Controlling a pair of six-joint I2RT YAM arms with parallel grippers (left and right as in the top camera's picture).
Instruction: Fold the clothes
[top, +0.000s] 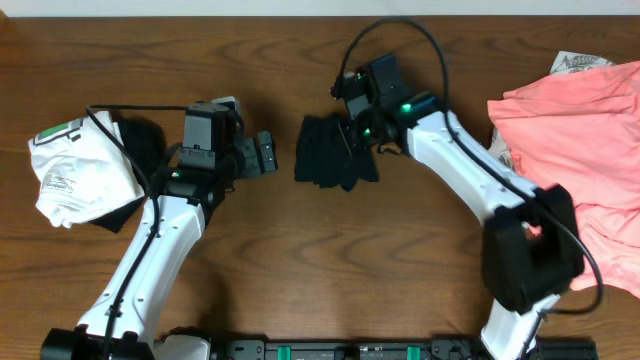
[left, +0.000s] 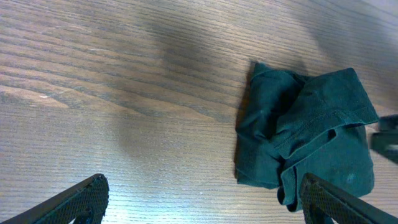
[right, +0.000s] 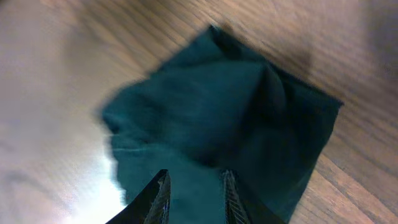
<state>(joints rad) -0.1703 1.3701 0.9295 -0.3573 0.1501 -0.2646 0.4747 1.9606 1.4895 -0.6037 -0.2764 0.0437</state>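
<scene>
The bunched black shirt (top: 335, 152) lies roughly square, right gripper (right: 194, 177) narrowed over it, hold unclear, left gripper (top: 262, 156) wide open, empty.

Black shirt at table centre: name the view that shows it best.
Left wrist: the black shirt appears nearly whole and sharp, folds and seams clear. Overhead shows it small, dark, featureless. Right wrist shows it close but blurred.

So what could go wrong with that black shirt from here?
The right fingers sit over the crumpled black shirt, so they may pinch just one fold and lift a bunch. The left fingers are open and off the cloth, so a pull could simply drag it.
</scene>
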